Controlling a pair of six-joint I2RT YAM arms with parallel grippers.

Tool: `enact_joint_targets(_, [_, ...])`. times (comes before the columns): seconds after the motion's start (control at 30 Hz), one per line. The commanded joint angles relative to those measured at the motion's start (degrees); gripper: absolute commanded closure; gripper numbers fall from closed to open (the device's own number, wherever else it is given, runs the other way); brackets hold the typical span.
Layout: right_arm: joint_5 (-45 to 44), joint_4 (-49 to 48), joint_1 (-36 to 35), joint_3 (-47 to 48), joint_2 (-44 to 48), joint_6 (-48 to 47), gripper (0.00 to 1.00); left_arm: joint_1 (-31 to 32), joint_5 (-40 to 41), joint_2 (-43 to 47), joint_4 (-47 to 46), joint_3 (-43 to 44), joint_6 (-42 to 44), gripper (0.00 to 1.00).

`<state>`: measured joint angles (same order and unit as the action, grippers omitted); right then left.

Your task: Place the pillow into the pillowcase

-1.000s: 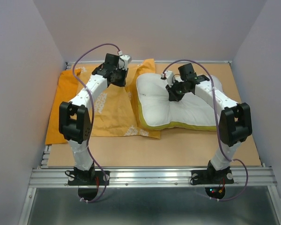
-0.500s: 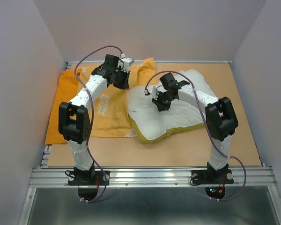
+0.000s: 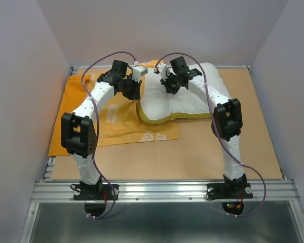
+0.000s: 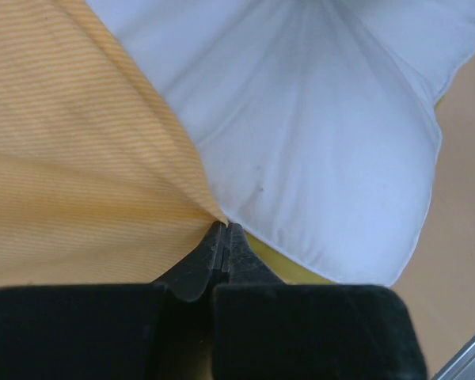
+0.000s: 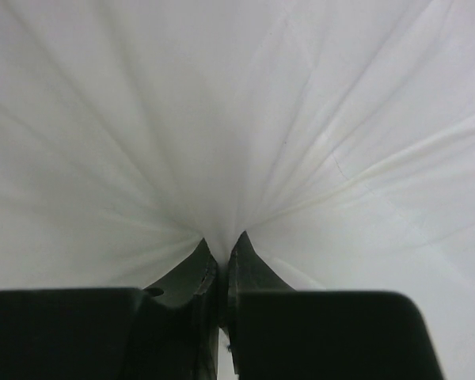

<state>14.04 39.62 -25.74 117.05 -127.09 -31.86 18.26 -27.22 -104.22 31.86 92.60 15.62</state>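
The white pillow (image 3: 185,98) with yellow piping lies at the table's back centre, its left end against the orange-yellow pillowcase (image 3: 116,121), which is spread flat on the left. My left gripper (image 3: 135,92) is shut on a fold of the pillowcase's edge (image 4: 103,174), right beside the pillow (image 4: 324,150). My right gripper (image 3: 168,87) is shut on a pinch of the pillow's white fabric (image 5: 237,119), which fills the right wrist view. Its jaws stand nearly closed with cloth between them.
The tan table (image 3: 218,152) is walled by lilac panels at the back and both sides. An aluminium rail (image 3: 162,190) runs along the near edge, where both arm bases are bolted.
My right gripper has dragged the pillow left and towards the back, up against the pillowcase's open edge. My left gripper has stayed near the same spot, holding the pillowcase.
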Motion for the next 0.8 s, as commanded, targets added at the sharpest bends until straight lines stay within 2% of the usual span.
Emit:
enact_joint_targets(0.0, [-2.6, -6.9, -0.2, 4.7, 0.1, 8.1, 0.99, 0.2, -4.8, 3.5, 4.6, 1.6, 3.8, 1.0])
enact_joint_targets(0.1, [-5.0, -12.1, -1.0, 2.5, -1.1, 14.8, 0.99, 0.2, -7.7, 3.1, 6.8, 2.1, 5.8, 1.0])
enact_joint_targets(0.23, [-12.9, -20.2, -3.2, -2.2, -4.0, 20.8, 0.99, 0.2, -14.1, 1.3, 11.5, 4.6, 9.2, 1.0])
enact_joint_targets(0.33, [-18.3, -20.5, -3.4, 0.7, -7.7, 26.2, 0.99, 0.2, -17.4, 0.3, 15.0, 6.4, 11.9, 1.0])
enact_joint_targets(0.57, [-17.7, -20.5, -3.6, -0.8, -8.7, 36.3, 1.0, 0.1, -23.6, -3.1, 19.8, 13.9, 13.7, 1.0])
enact_joint_targets(0.67, [-17.5, -20.2, -3.6, -2.4, -8.3, 41.7, 0.99, -0.3, -28.7, -5.3, 20.5, 17.9, 13.6, 1.0])
enact_joint_targets(0.73, [-16.4, -20.0, -3.6, -3.1, -7.7, 43.8, 0.99, -0.3, -28.7, -5.4, 18.7, 16.8, 12.6, 1.0])
enact_joint_targets(0.77, [-14.5, -20.0, -3.6, -3.3, -7.5, 44.8, 0.99, -0.3, -27.8, -5.3, 17.5, 15.9, 12.2, 0.97])
